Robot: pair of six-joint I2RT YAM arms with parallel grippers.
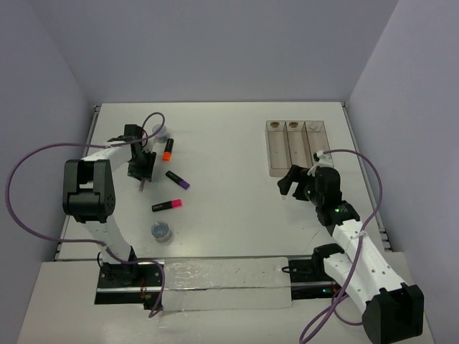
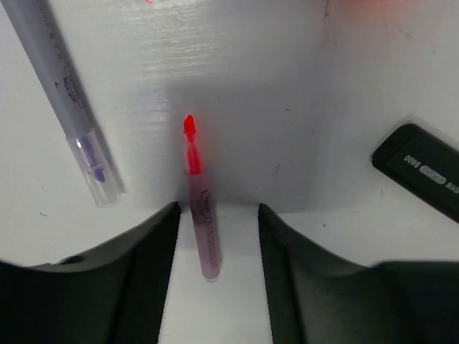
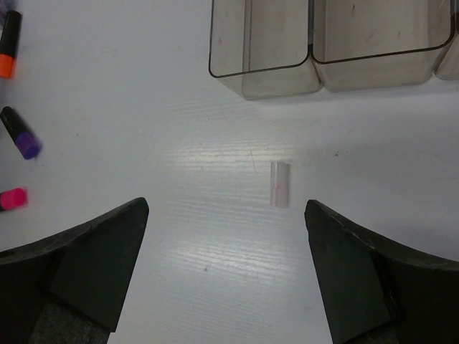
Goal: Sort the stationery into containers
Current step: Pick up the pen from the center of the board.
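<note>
- White tabletop point(image 1: 229, 86) fills the overhead view, with both of my arms rising from the bottom edge.
- At middle left of that view, my left pincer point(image 1: 141, 172) points down at the table.
- Seen from my left wrist, its jaws stand apart on either side of a thin pink stick point(image 2: 201, 215), not clamped on it.
- That stick lies flat at the centre of the frame, red tip toward the top. It sits close against the left-hand finger point(image 2: 147, 265), with bare table between it and the other finger.
- A grey stick point(image 2: 64, 100) with a clear cap slants across the upper left of the same frame. One end of a black highlighter body point(image 2: 423, 172) shows at the right edge.
- In the left half of the overhead view lie an orange-ended highlighter point(image 1: 167, 150), a purple-ended highlighter point(image 1: 178, 180) and a pink-ended highlighter point(image 1: 166, 206).
- One round clear pot point(image 1: 161, 231) sits below them, and a second pot point(image 1: 162, 132) sits above, beside a cable point(image 1: 147, 120).
- Three joined clear bins point(image 1: 295, 147) stand at upper right.
- Just below the bins, my right pincer point(image 1: 290, 183) has its jaws wide apart, gripping nothing.
- From my right wrist, a small clear piece point(image 3: 280, 183) lies on the table just beyond those fingers, below the bins.
</note>
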